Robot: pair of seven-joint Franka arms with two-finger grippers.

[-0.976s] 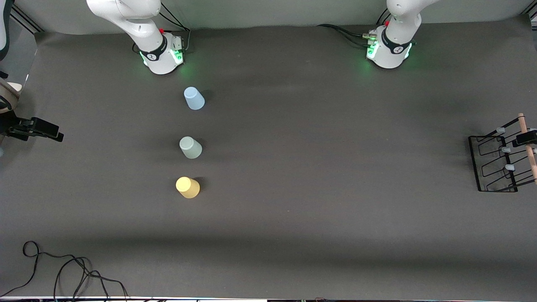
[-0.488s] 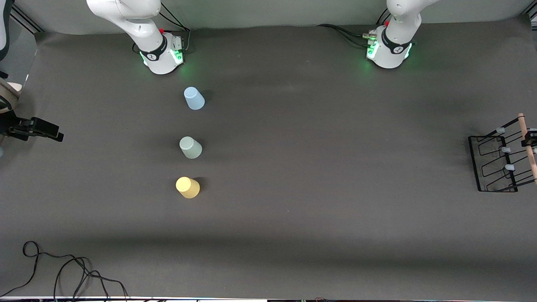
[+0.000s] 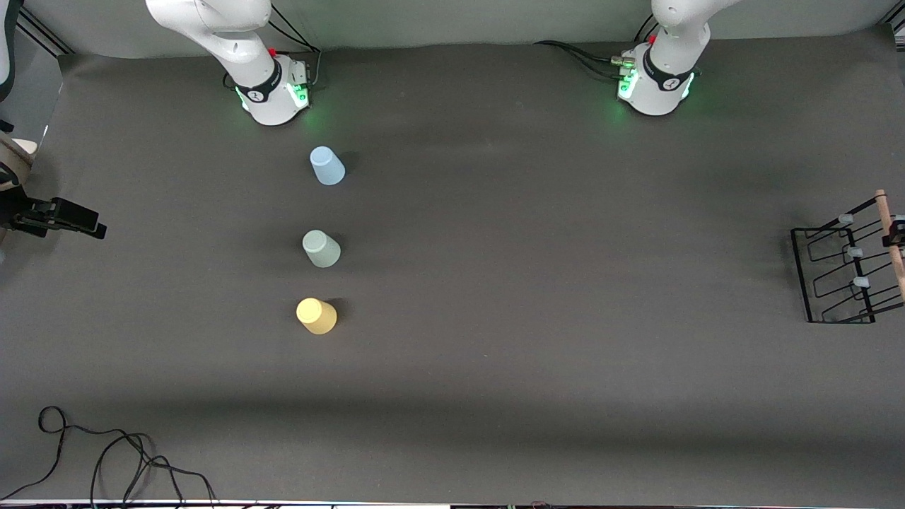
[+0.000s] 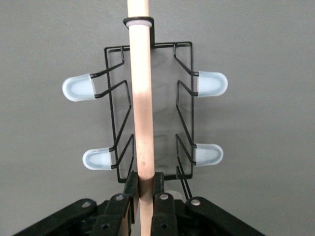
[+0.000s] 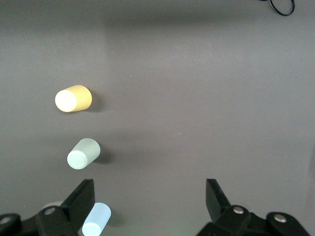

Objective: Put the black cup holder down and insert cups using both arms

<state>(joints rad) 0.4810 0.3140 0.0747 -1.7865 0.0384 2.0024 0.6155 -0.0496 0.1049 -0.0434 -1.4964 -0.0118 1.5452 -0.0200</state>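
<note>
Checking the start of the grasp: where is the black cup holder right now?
The black cup holder stands on the table at the left arm's end, apart from the three cups; the left gripper is shut on its wooden rod handle.

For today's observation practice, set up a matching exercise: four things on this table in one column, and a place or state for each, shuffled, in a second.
Things
1. light blue cup
2. yellow cup
3. left claw
4. right claw

Places or states
A. open, above the table's edge
B. nearest the front camera of the cups
C. shut on the black cup holder's wooden handle
D. closest to the right arm's base

Pairs: 1-D, 2-B, 3-C, 4-A
</note>
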